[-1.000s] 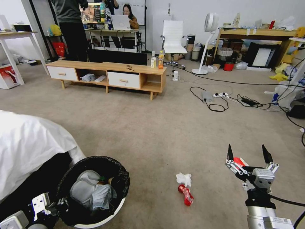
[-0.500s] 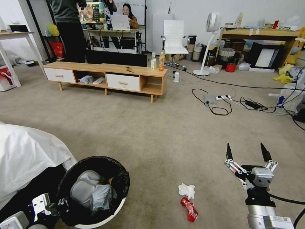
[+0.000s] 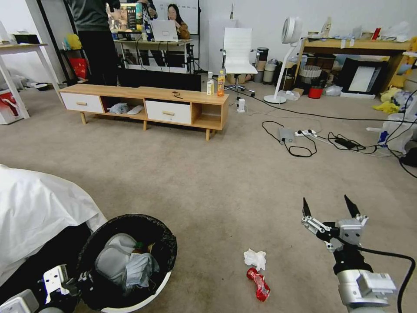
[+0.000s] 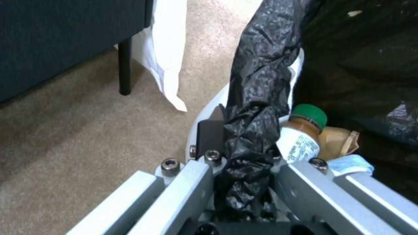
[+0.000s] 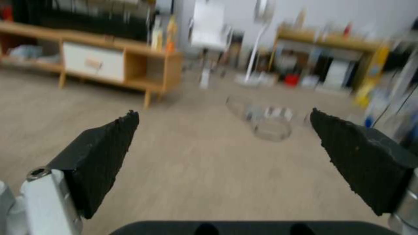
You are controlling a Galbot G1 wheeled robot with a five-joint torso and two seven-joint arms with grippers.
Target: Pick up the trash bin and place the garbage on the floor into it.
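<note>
The trash bin (image 3: 130, 265) sits low on the robot's left, its mouth facing up and tipped a little toward the robot, black liner crinkled over the rim. Inside lie pale crumpled wrappings and a green-capped bottle (image 4: 302, 132) with brown paper beside it. The left tool (image 4: 241, 153) is clamped on the bin's rim, one finger outside the white wall and the liner bunched between (a firm pinch, by the look of it).

To the right of the bin, well apart on the carpet, lie a white tissue (image 3: 255, 259) and, just beside it on the robot's side, a crushed red can (image 3: 258, 284). The can's long axis runs roughly away from the robot, slanting slightly left at its far end.

Farther right of the bin, the right tool (image 3: 326, 208) hangs above the carpet with its fingers spread wide and nothing between them, pointing forward.

The step in hand seems to be reaching for this litter. Done well, the right tool would tip downward, turn so its fingers straddle the can across its narrow waist, and descend squarely, while the bin is held level.
</note>
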